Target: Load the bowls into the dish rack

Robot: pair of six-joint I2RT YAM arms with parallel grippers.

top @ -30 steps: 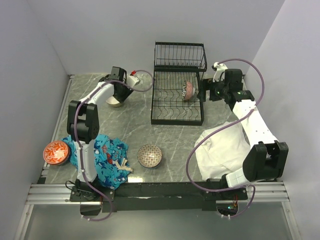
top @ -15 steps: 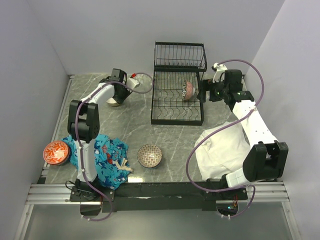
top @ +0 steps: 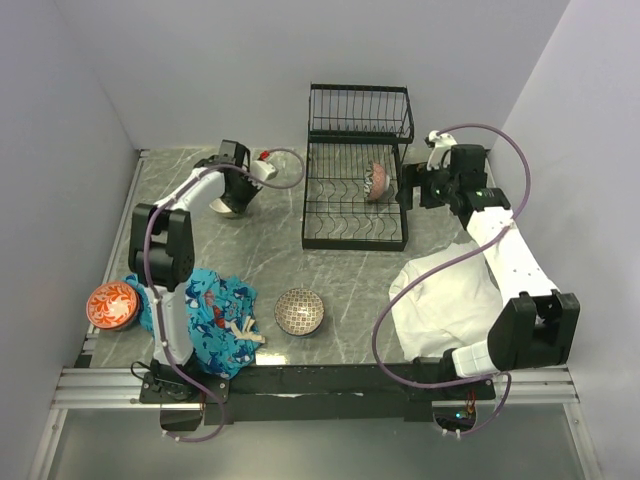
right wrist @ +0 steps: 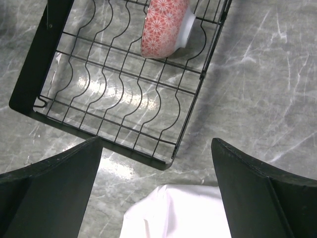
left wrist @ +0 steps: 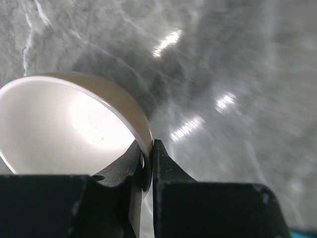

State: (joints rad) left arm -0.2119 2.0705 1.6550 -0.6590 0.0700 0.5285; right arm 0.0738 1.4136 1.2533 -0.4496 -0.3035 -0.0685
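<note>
Here, the left hand (left wrist: pixel 148 151) pinches the rim of the cream bowl (left wrist: pixel 64 129), upper left of the overhead view.
The right hand (right wrist: pixel 156 146) is spread wide just right of the dish rack (top: pixel 355 243), where a pink bowl (right wrist: pixel 163 25) stands on edge.

I have bare tabletop (top: pixel 275 240) between the cream bowl (left wrist: pixel 64 124) pinched in my left gripper (left wrist: pixel 148 166) and the dish rack (top: pixel 355 244); the rack's near slots lie free, but the red patterned bowl (top: pixel 378 180) stands in its right side and the raised basket tier (top: pixel 360 130) covers the far end. My right gripper (right wrist: pixel 156 148), jaws wide, hangs just beside the rack's right edge; the white cloth (top: pixel 445 300) lies nearer me.
</note>
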